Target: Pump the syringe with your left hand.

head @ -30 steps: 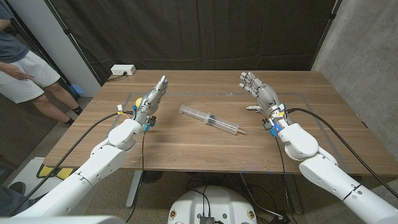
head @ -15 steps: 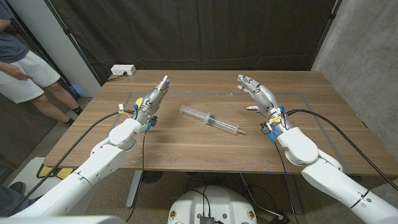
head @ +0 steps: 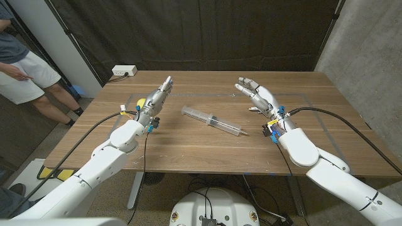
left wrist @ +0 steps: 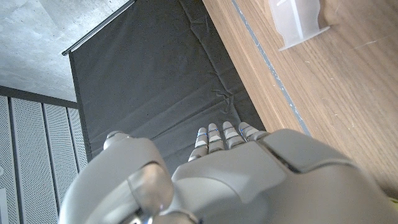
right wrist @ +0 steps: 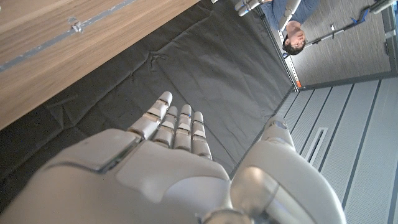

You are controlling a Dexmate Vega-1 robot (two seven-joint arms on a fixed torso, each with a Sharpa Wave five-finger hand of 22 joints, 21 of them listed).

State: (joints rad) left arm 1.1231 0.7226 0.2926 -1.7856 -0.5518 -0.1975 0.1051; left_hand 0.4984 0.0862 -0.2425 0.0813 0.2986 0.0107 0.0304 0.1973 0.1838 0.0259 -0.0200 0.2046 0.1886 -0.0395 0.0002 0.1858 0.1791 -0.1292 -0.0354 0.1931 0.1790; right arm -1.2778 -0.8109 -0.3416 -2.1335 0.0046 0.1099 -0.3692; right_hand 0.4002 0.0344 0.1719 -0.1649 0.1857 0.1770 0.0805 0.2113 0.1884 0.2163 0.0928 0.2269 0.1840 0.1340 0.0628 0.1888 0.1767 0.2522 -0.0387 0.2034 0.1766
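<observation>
A clear plastic syringe point(head: 212, 121) lies on the wooden table point(head: 207, 147) near its middle, plunger end toward the left hand, tip toward the right. My left hand point(head: 155, 100) hovers edge-down left of the syringe, fingers straight and pointing away, holding nothing. A little of the syringe's flanged end point(left wrist: 297, 23) shows in the left wrist view, beyond the left hand point(left wrist: 236, 180). My right hand point(head: 259, 94) hovers right of the syringe with its fingers spread and empty; the right wrist view shows its palm side.
A white power strip point(head: 124, 71) sits at the table's far left corner. A yellow object point(head: 139, 103) lies by the left hand. A person point(head: 25, 69) stands off the table's left side. Black curtain hangs behind the table.
My right hand has shifted left toward the table's middle and turned, fingers now pointing more to the left. The left hand and the syringe have stayed put.
</observation>
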